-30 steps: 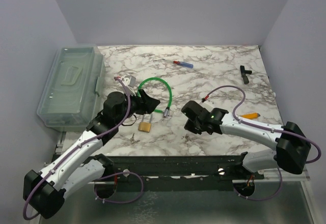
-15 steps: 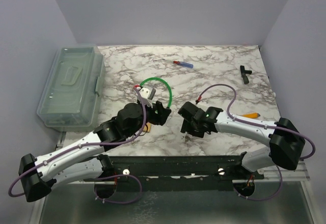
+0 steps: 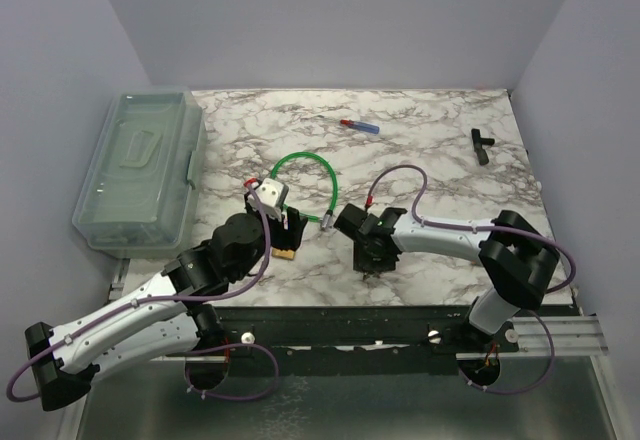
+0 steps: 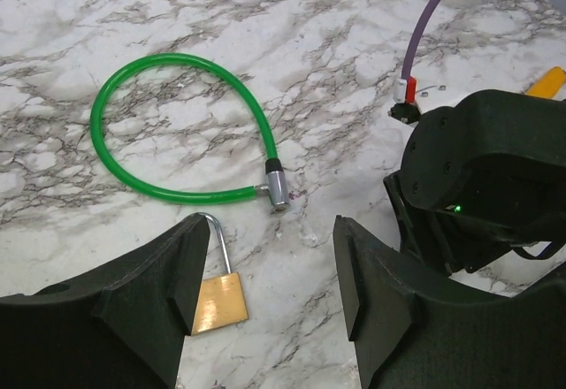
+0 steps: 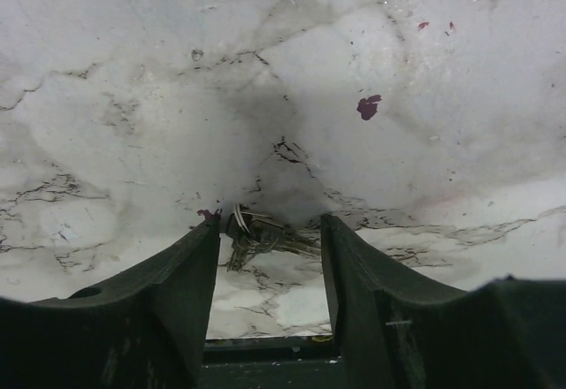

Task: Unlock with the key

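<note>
A brass padlock (image 4: 219,301) with a steel shackle lies flat on the marble, right beside the inner face of my left gripper's left finger. That left gripper (image 4: 270,274) is open and holds nothing. From above, the padlock (image 3: 286,253) peeks out just below the left gripper (image 3: 287,228). A small bunch of keys (image 5: 250,232) on a ring lies on the marble, at the tips of my right gripper (image 5: 270,239). It is open, pointing straight down, and straddles them. In the overhead view the right gripper (image 3: 375,258) hides the keys.
A green cable lock (image 3: 326,221) loops just behind the padlock. A clear plastic box (image 3: 140,170) stands at the left edge. A red and blue screwdriver (image 3: 360,125) and a black tool (image 3: 482,145) lie at the back. An orange item (image 4: 548,80) lies at the right.
My right gripper has opened and come down over the keys. My left arm has turned and shifted a little.
</note>
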